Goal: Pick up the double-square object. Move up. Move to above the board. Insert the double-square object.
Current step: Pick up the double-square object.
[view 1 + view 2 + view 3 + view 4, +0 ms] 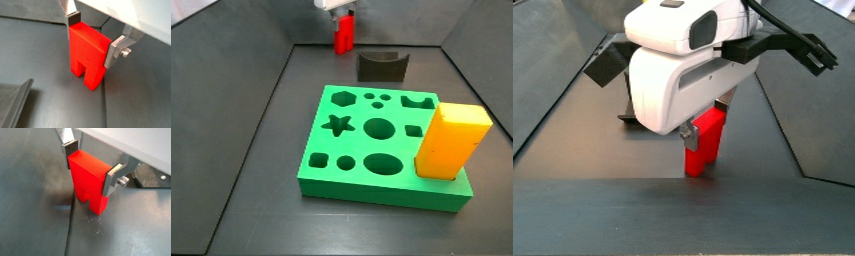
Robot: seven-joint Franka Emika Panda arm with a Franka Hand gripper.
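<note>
Gripper [93, 36] clamped on double-square object [88, 55] between jaws; pick-up step; next likely lift, then carry above board [372, 150].

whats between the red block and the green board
In a side view, the dark notched block sits between the double-square object, held by the hand, and the board.
</note>
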